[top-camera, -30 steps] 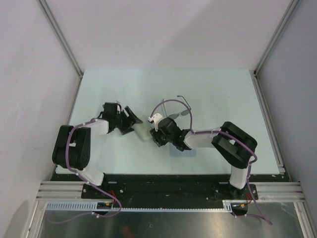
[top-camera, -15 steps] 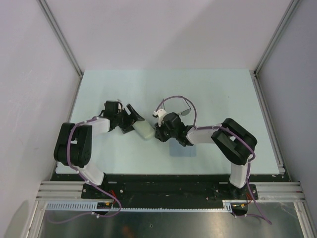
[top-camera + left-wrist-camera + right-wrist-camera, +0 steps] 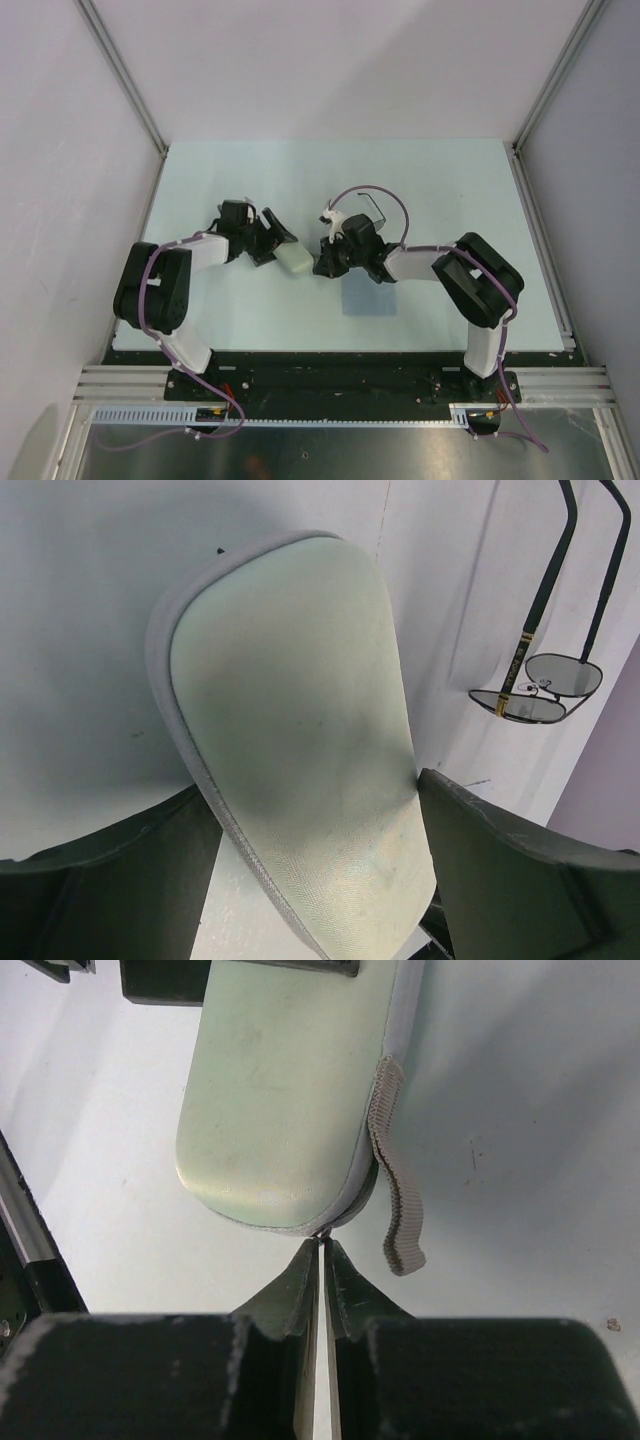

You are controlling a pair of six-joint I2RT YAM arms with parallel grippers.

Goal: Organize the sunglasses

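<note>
The beige case [image 3: 300,730] is grasped by the left end effector [image 3: 278,248], with the right end effector [image 3: 321,1250] clenched at its seam; the sunglasses [image 3: 540,685] are not yet packed.

Sunglasses [image 3: 565,673]: thin dark wire frame, grey tinted lenses, slim black temples, gold mark near one hinge. Temples are seen unfolded, pointed toward 12 o'clock. Pair is placed at 2 o'clock in left wrist view.

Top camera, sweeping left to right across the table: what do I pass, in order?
Left end effector → beige case → right end effector → sunglasses, lying farther back on the table.
</note>
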